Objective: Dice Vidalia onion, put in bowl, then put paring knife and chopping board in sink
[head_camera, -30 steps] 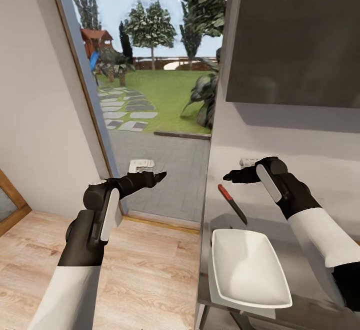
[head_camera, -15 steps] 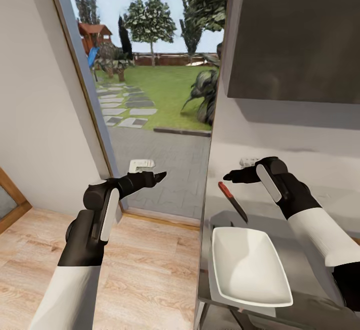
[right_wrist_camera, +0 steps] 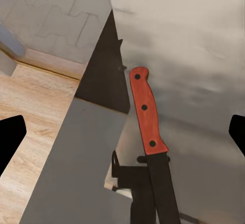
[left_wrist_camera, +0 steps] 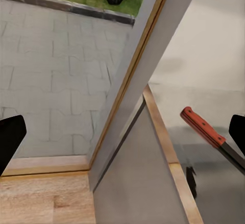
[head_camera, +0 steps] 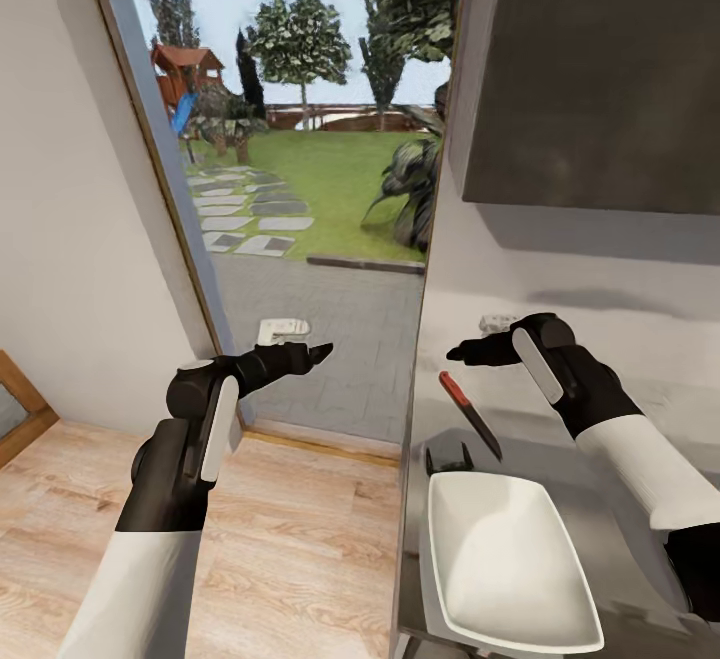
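Observation:
The paring knife (head_camera: 470, 417), with an orange-red handle and dark blade, lies on the grey countertop (head_camera: 545, 444) near its left end. Just nearer to me stands the white square bowl (head_camera: 505, 559), holding nothing. My right gripper (head_camera: 458, 351) hovers open above and a little beyond the knife's handle (right_wrist_camera: 147, 117). My left gripper (head_camera: 320, 350) is open over the wooden floor, left of the counter's end, with the knife handle (left_wrist_camera: 201, 127) to its right. The Vidalia onion, the sink and the chopping board are out of view.
A tall glass door (head_camera: 300, 189) onto a garden stands straight ahead. A dark wall cabinet (head_camera: 600, 69) hangs above the countertop. A small dark shape (head_camera: 448, 459) sits by the bowl's far rim. Wooden floor (head_camera: 300, 539) lies left of the counter.
The whole view has shifted a little, so the camera moved; the bowl and knife now sit slightly lower and further right. The dark shape by the bowl came into sight. Both arms hold their pose.

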### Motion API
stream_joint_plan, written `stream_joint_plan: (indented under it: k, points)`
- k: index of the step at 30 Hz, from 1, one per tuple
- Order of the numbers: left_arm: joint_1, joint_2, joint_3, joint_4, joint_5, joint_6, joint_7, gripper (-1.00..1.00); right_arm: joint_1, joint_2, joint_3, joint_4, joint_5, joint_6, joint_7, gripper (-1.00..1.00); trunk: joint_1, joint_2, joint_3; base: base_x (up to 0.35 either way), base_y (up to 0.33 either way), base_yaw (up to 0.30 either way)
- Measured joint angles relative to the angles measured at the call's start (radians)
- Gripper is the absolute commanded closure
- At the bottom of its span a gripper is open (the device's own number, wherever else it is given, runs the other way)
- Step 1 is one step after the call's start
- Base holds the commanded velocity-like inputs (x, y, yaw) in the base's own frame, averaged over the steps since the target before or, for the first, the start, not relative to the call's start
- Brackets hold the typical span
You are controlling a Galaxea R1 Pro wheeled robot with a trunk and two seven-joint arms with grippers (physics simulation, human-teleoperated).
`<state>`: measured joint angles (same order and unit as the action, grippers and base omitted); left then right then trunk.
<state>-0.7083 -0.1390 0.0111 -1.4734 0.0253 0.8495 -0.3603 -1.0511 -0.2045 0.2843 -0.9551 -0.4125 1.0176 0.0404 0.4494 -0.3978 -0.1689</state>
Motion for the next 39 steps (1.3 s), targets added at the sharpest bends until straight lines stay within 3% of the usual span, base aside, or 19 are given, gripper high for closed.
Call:
stream_joint_plan:
  k: [39]
  points:
    - [0.0, 0.0, 0.0, 0.0, 0.0, 0.0, 0.0, -1.0, 0.0, -0.005, -0.003, 0.0, 0.0, 0.001, -0.001, -1.0, 0.0, 0.0, 0.0, 0.057, 0.0, 0.0]
